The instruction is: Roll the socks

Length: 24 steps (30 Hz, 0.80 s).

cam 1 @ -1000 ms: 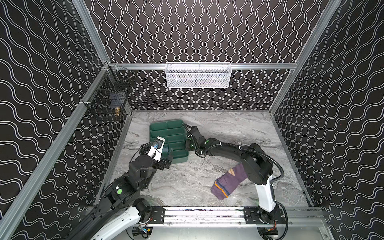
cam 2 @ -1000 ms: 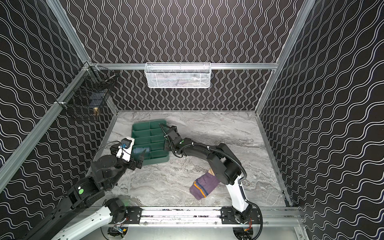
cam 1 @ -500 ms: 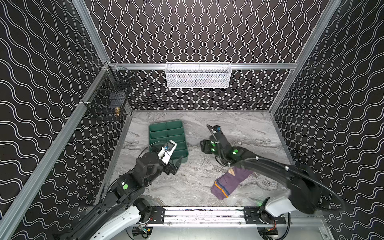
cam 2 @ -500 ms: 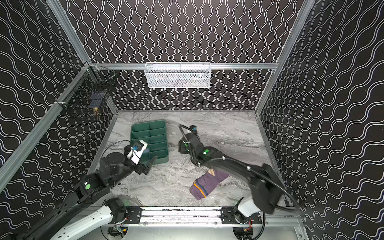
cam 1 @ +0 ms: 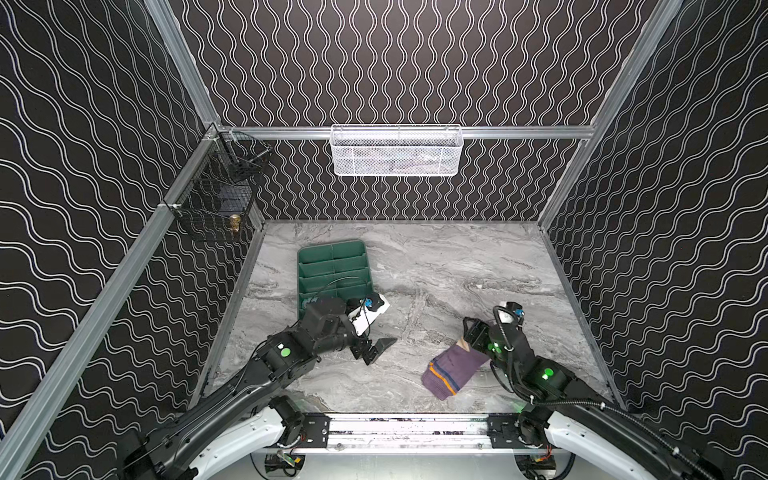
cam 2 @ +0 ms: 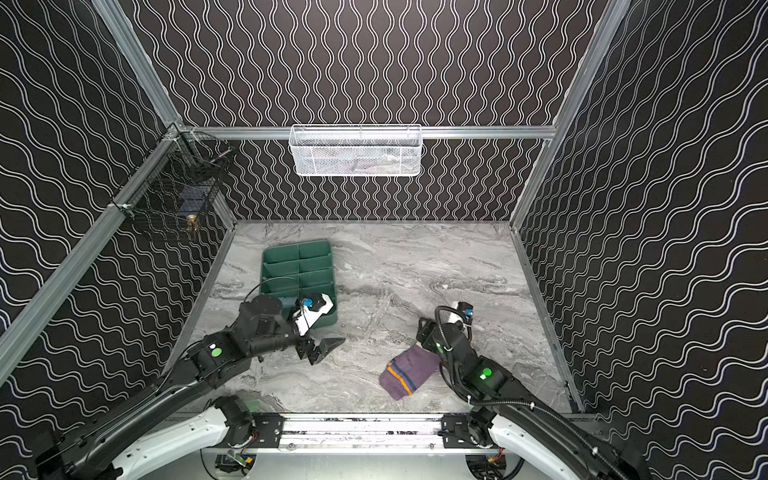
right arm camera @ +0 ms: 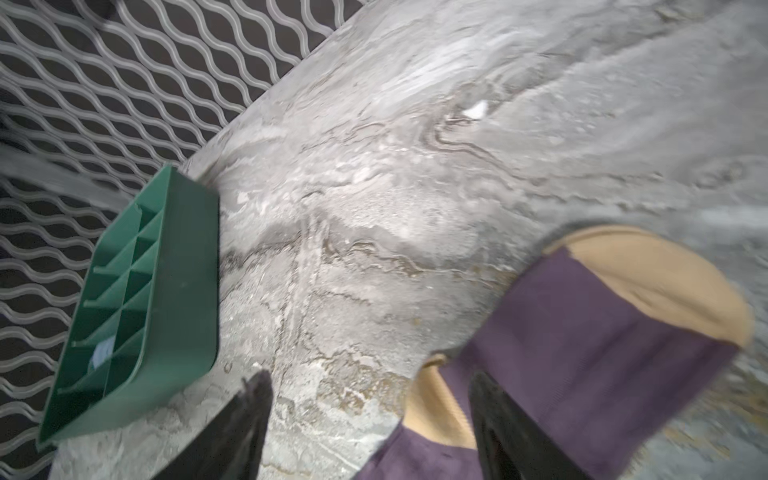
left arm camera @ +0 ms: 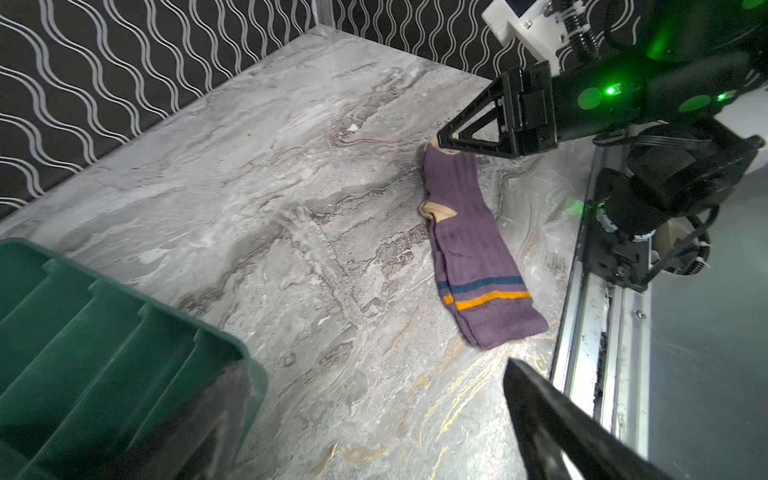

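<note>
While open, right hand [right arm camera: 368, 386] over sock [right arm camera: 582, 340]

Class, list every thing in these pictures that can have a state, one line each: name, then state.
purple sock, unrolled, lying flat on the table.
green tray, upright on the table; something light blue in one compartment.
left gripper, open, empty, above the table.
right gripper, open, at the sock's tan toe, not gripping it.
white mesh basket, hung on the rear rail, contents unclear.
</note>
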Available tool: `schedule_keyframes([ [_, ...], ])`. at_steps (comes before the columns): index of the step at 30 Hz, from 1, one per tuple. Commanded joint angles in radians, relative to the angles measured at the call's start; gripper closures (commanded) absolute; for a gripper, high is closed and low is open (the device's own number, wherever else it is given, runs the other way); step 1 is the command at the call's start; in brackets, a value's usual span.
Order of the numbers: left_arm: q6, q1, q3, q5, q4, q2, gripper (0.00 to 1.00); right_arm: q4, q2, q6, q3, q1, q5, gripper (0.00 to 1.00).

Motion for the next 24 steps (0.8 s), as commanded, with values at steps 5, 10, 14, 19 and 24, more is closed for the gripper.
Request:
schedule_keyframes([
  [5, 0.001, 0.000, 0.022, 0.047, 0.061, 0.051, 0.01, 0.104, 0.046, -0.002, -0.080, -0.246, -0.205, 0.25],
  [10, 0.011, 0.000, 0.024, 0.010, 0.023, 0.040, 0.01, 0.215, 0.275, -0.079, -0.047, -0.369, -0.307, 0.23],
  [14, 0.021, 0.000, 0.018, -0.007, 0.005, 0.036, 0.01, 0.283, 0.460, -0.163, 0.017, -0.373, -0.384, 0.24],
  [19, 0.031, -0.001, 0.024, -0.018, 0.021, 0.059, 0.01, 0.360, 0.688, -0.299, 0.142, -0.369, -0.554, 0.26],
  [24, 0.024, -0.002, 0.044, -0.005, 0.030, 0.084, 0.01, 0.391, 0.952, -0.367, 0.329, -0.357, -0.721, 0.25],
])
